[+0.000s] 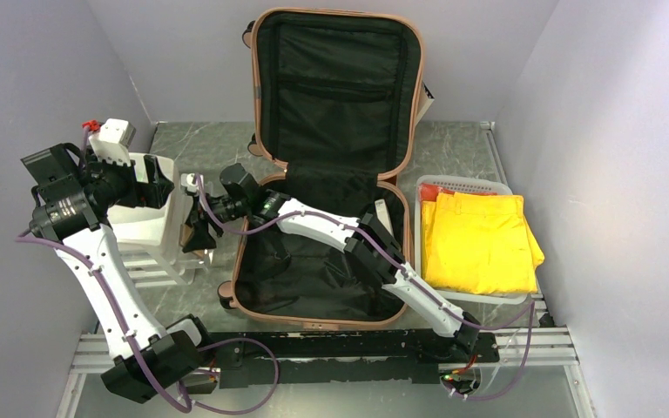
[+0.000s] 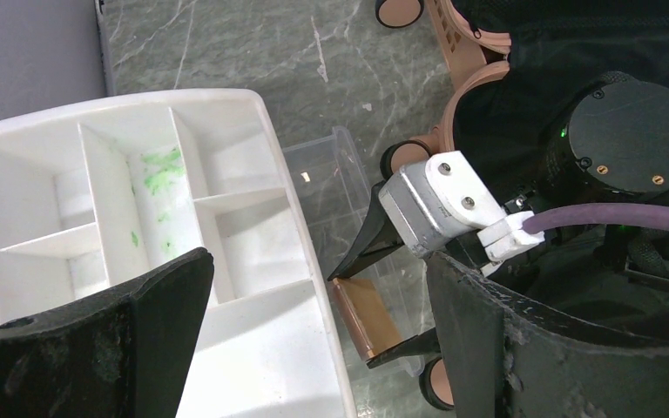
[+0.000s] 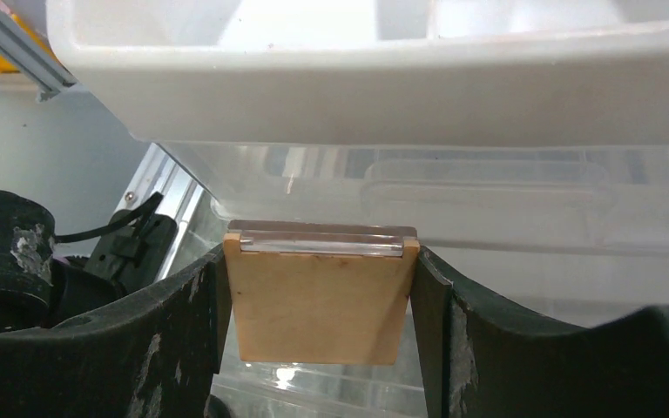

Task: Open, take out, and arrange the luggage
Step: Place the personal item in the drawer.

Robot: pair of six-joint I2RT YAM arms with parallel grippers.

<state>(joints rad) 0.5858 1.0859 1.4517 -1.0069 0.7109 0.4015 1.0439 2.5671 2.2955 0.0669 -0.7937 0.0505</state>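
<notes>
The luggage [image 1: 335,96], a salmon-pink hard-shell suitcase with black lining, lies open in the middle with its lid propped up at the back. Its pink shell [image 2: 466,96] and wheels show in the left wrist view. My right arm reaches left across it. The right gripper [image 1: 199,228] [image 3: 318,279] is opening around a small tan wooden piece [image 3: 318,305] [image 2: 368,318] with a clear strip along its top edge, just left of the suitcase beside a white divided tray [image 2: 139,200]. My left gripper [image 2: 314,270] [image 1: 161,187] hangs open above that tray's edge, holding nothing.
A clear plastic bin [image 3: 488,192] [image 2: 340,174] sits under and beside the white tray [image 1: 161,231]. To the right of the suitcase, a white basket [image 1: 466,183] holds a folded yellow garment [image 1: 479,239]. Grey walls close in on both sides.
</notes>
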